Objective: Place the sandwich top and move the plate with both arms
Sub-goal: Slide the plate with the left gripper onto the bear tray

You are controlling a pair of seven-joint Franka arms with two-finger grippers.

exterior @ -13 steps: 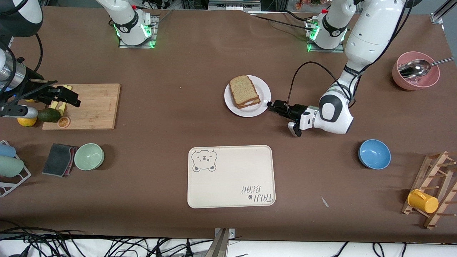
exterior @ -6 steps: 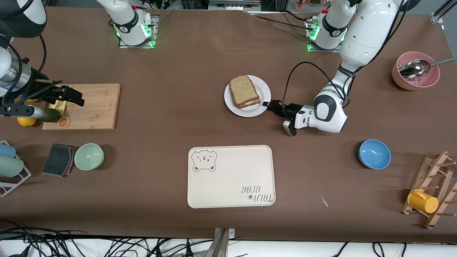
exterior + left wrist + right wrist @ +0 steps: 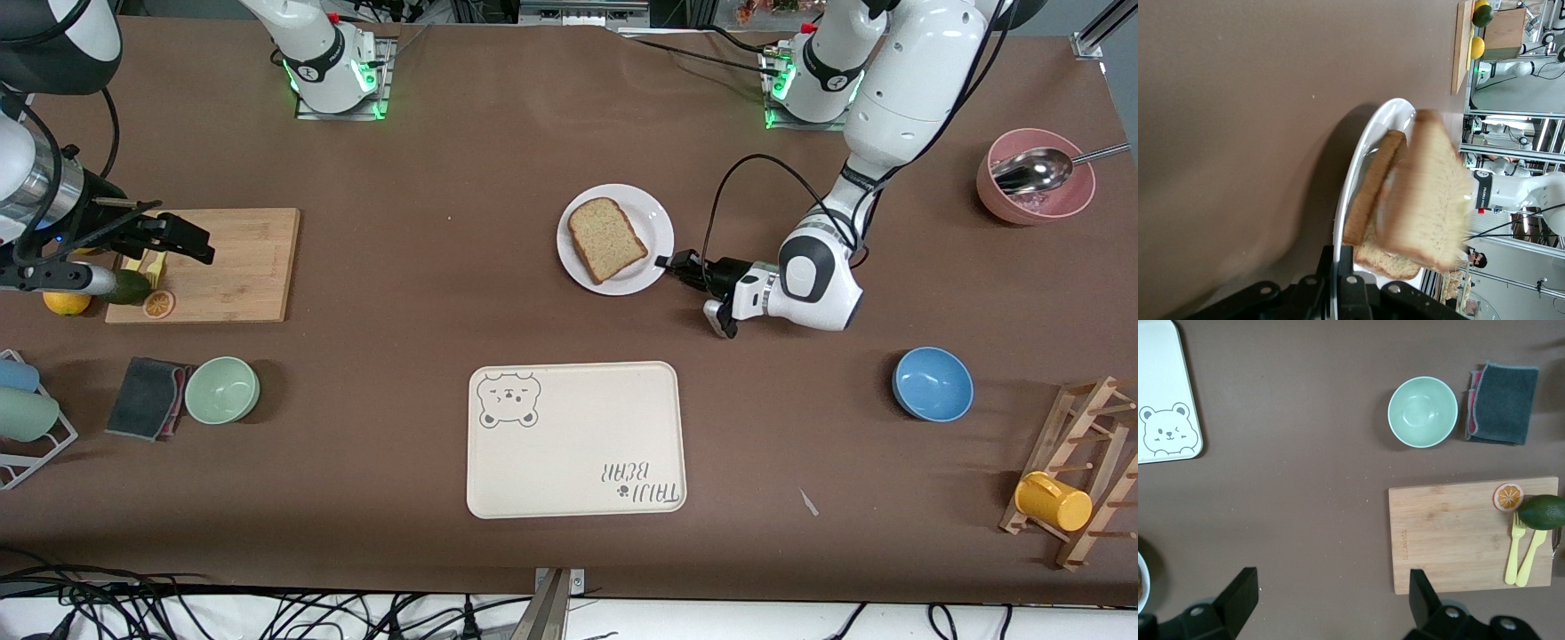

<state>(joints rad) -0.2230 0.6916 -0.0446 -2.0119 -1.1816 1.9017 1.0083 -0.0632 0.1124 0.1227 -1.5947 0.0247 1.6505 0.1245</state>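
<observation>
The white plate [image 3: 656,229] sits mid-table with the sandwich on it. The sandwich top [image 3: 607,238], a speckled tan slice, covers the slice beneath in the front view. In the left wrist view the sandwich top [image 3: 1431,193] is blurred and sits askew over the lower slice [image 3: 1371,187]. My left gripper [image 3: 665,263] is shut on the plate's rim [image 3: 1358,167] at the left arm's end, one finger above and one below. My right gripper [image 3: 191,240] hangs open and empty over the wooden cutting board [image 3: 231,262]; its fingers [image 3: 1238,593] stand wide apart.
The cream bear tray [image 3: 576,438] lies nearer the camera than the plate. A blue bowl [image 3: 932,383], a pink bowl with a spoon [image 3: 1036,176] and a mug rack [image 3: 1080,471] are at the left arm's end. A green bowl [image 3: 222,389], a cloth [image 3: 147,397], an avocado [image 3: 129,286] and forks are by the board.
My left gripper moved in and shut on the plate's rim. The sandwich top shifted on the plate and now hides the slice below. My right gripper drifted slightly over the board.
</observation>
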